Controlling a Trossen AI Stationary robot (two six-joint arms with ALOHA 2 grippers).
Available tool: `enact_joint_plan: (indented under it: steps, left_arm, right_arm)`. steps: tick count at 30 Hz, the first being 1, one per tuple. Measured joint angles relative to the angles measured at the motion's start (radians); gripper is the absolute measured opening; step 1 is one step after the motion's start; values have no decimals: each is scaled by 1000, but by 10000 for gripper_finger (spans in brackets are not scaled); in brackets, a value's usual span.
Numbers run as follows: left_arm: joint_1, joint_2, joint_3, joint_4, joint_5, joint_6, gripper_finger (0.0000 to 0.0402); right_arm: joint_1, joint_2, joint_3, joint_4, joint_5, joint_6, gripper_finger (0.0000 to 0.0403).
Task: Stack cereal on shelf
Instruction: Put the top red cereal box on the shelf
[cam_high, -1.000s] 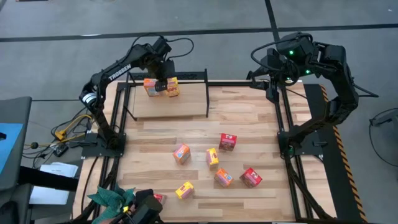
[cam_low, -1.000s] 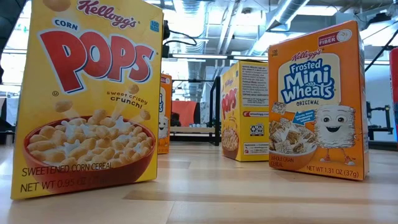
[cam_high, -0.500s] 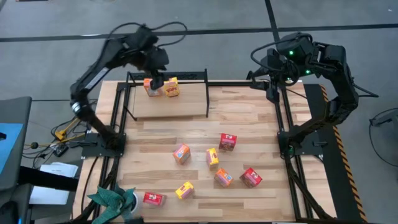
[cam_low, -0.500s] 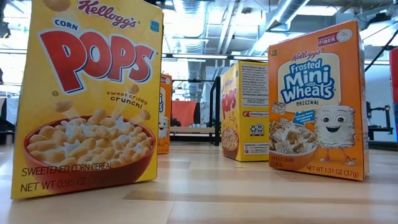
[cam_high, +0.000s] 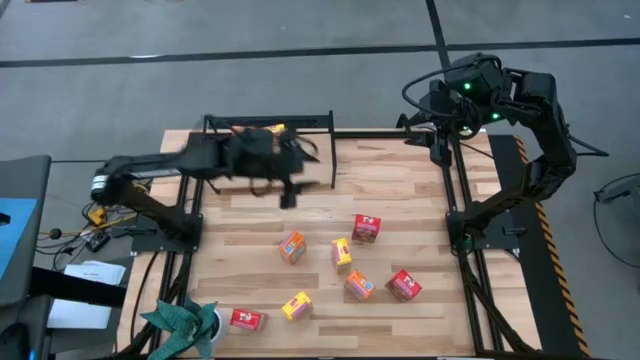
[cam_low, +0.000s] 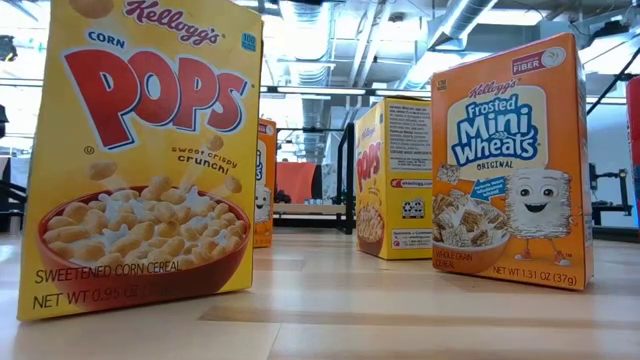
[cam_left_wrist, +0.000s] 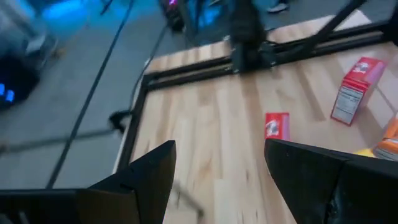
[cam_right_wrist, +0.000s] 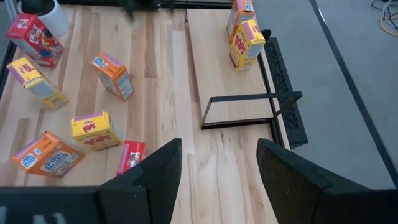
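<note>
**Left arm sweeps high over the shelf, seven boxes loose on the table**

From above, we see the left gripper (cam_high: 288, 188) blurred just past the near edge of the shelf (cam_high: 230, 172), a black tube frame around a pale wooden board. Two cereal boxes are partly hidden behind the arm at the shelf's back rail; only a yellow corner (cam_high: 276, 129) shows. Seven more small cartons lie scattered on the plank tabletop (cam_high: 400, 190): a red box (cam_high: 366, 228), an orange one (cam_high: 291, 246), a yellow one (cam_high: 342, 253), an orange one (cam_high: 359, 286), a red one (cam_high: 404, 285), a yellow one (cam_high: 297, 305) and a red one (cam_high: 246, 319). The right gripper (cam_high: 437, 103) waits folded above the far right corner.

At table height, glossy printed fronts fill our view: a yellow Corn Pops carton (cam_low: 140, 155) and an orange Mini Wheats carton (cam_low: 510, 165), both upright.

Through the left wrist camera, we see its dark fingers (cam_left_wrist: 146, 174) spread wide, holding nothing.

Through the right wrist camera, its fingers (cam_right_wrist: 158, 165) also stand apart and empty, with two boxes (cam_right_wrist: 244, 34) upright on the shelf board.
</note>
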Motion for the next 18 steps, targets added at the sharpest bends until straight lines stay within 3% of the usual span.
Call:
enact_joint_plan:
  steps: [3, 8, 14, 18]
  left_arm:
    - [-24, 78, -41, 92, -2, 30, 238]
    - [-18, 229, -10, 146, 13, 57, 246]
    - [-21, 407, 134, 130, 40, 64, 280]
    - [-21, 510, 268, 51, 116, 5, 292]
  right_arm:
    - [0, 0, 0, 0, 0, 0, 232]
    - [0, 0, 0, 0, -3, -1, 232]
    - [0, 0, 0, -1, -3, -2, 232]
    - [0, 0, 0, -5, -4, -8, 232]
